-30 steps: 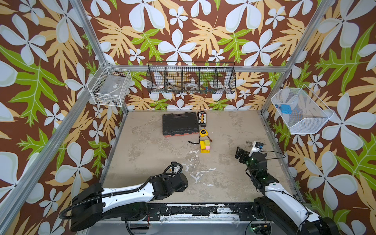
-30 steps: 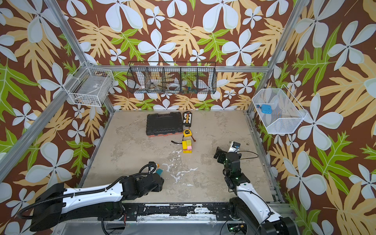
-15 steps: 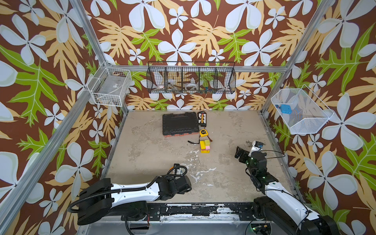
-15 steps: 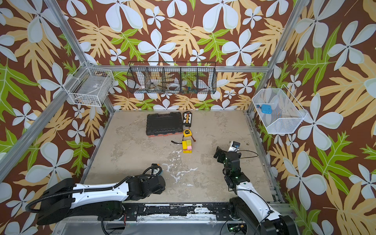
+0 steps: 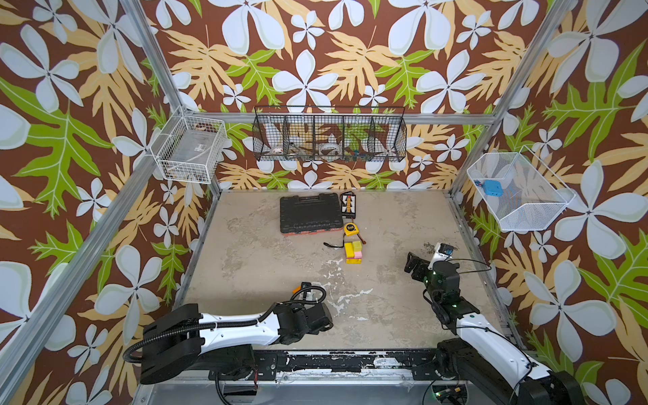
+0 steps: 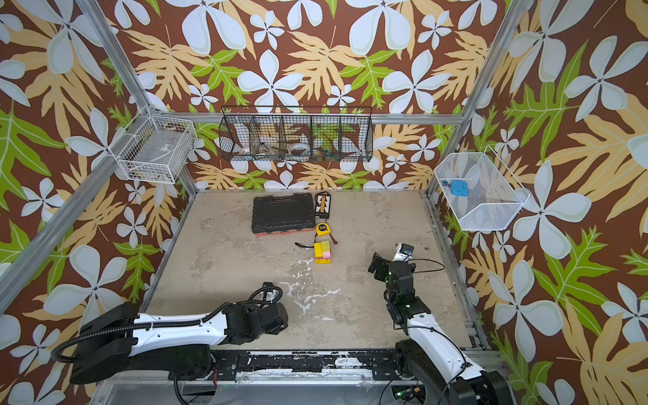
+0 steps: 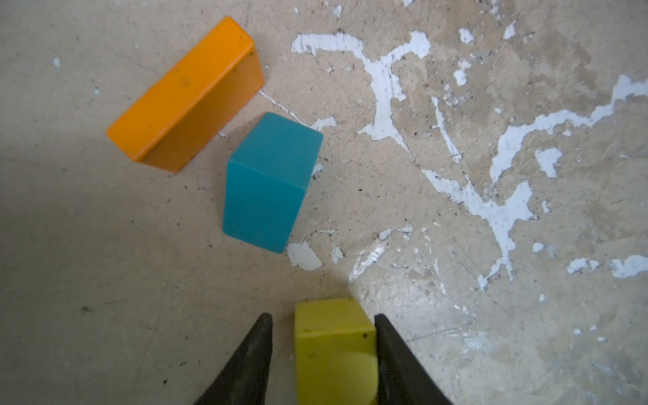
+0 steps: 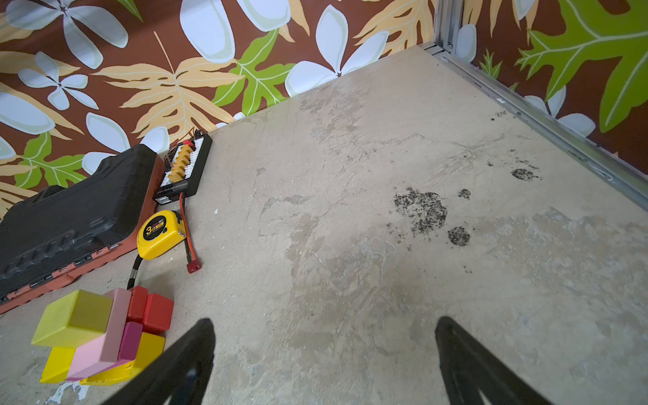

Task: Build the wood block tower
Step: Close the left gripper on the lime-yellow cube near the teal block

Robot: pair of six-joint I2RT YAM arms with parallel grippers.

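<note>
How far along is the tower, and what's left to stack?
Done: the tower stands several layers high near the tape measure, with a yellow-green cube on top. In hand: the left gripper straddles a yellow-green block, not yet clamped. Left: that block, an orange bar and a teal block lying loose on the table. The right gripper is open and empty.

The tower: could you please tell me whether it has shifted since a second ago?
No. The tower stands on the same spot, just in front of the yellow tape measure, in both top views.
</note>
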